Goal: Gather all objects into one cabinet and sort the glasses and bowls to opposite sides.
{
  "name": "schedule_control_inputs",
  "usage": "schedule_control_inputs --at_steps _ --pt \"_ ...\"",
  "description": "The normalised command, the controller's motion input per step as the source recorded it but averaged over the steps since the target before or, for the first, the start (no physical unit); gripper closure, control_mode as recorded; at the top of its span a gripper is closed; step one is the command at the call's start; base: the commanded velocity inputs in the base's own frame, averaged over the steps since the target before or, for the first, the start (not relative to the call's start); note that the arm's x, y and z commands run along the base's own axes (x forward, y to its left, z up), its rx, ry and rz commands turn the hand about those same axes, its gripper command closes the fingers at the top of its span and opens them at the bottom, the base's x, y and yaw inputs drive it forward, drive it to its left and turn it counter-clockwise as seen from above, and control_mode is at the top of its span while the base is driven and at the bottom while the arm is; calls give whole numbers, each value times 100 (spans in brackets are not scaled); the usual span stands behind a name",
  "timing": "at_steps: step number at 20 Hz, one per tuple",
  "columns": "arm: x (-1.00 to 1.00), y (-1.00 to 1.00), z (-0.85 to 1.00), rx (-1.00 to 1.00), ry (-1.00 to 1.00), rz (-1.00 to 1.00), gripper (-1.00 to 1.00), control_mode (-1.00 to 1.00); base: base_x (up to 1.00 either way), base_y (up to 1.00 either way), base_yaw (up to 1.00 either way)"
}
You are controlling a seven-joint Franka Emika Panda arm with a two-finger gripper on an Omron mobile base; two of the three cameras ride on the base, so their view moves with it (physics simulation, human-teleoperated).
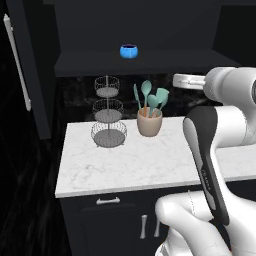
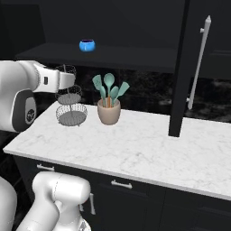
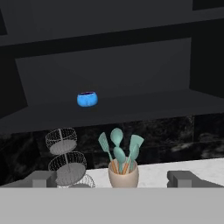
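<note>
A white marble counter (image 1: 130,165) stands over black drawer fronts (image 2: 135,191) with short silver handles. Behind it is a dark, glossy stone wall (image 2: 149,90).

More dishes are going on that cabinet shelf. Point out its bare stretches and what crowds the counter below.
The shelf is bare right of the blue bowl. Below, the wire tiered stand and utensil pot crowd the counter's back left; its front lies bare.
</note>
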Motion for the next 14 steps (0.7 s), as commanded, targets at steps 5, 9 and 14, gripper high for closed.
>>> schedule_control_inputs --at_steps 5,9,14 --pt "0 0 0 0 0 0 -100 100 0 0 0" --pt "0 0 0 0 0 0 -100 100 0 0 0" --pt "9 0 3 1 0 0 -100 -100 0 0 0"
